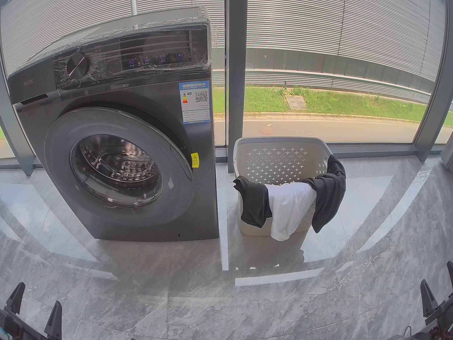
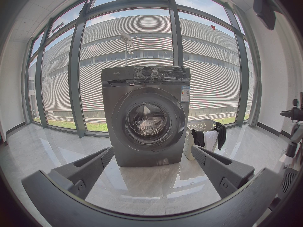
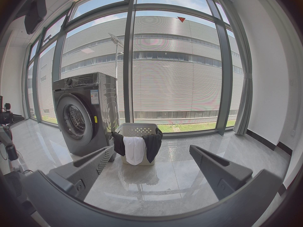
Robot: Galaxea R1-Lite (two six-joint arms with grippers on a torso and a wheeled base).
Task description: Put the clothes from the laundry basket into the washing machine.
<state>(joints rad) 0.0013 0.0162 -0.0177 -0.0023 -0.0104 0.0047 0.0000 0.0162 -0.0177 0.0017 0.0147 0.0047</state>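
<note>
Three clothes (image 1: 289,208) hang over the front edge of the basket (image 1: 281,159), one white in the middle and one dark on each side. Hanging out like that, they look easy to grab. The basket sits on the floor (image 1: 236,303) just beside the washer (image 1: 141,95), so I think the carry is short. The door (image 1: 115,168) looks slightly ajar, so it likely needs opening wider first. Both claws are low and well apart from the basket. The left claw (image 1: 36,303) is spread wide with nothing in it. So is the right claw (image 1: 438,279), ready, I guess, for a first grab.
</note>
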